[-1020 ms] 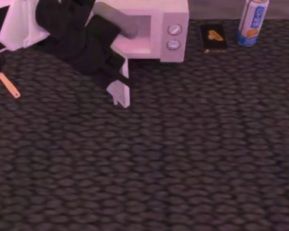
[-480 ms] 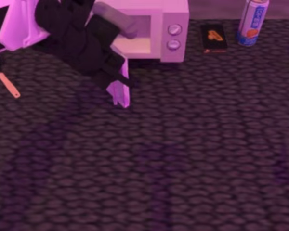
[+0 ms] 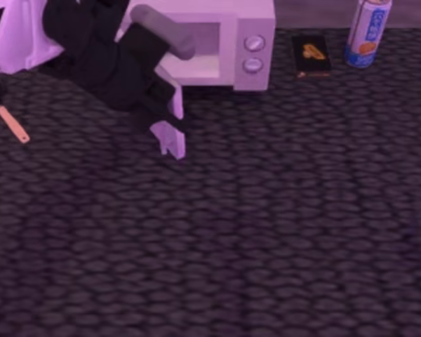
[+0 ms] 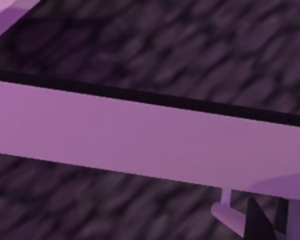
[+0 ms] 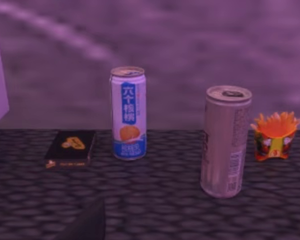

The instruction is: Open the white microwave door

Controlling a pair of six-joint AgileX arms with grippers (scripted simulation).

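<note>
1. Since a second ago, the left arm has swung a little further toward the top view's left, and the white microwave door [image 3: 170, 125] has come with it, its free edge now slightly farther out from the oven.
2. The left gripper [image 3: 167, 116] sits at the door's outer edge; whether its fingers are clamped on it I cannot tell, since the arm covers them.
3. The door stands edge-on, directly under the gripper, and the microwave [image 3: 228, 21] cavity beyond it is exposed.
4. In the left wrist view, the door's edge [image 4: 150, 140] crosses the frame.
5. Judged from this, the opening is largely done; perhaps a last bit of swing remains.
6. The right arm is parked out of the top view, facing the cans [image 5: 128, 112].
</note>
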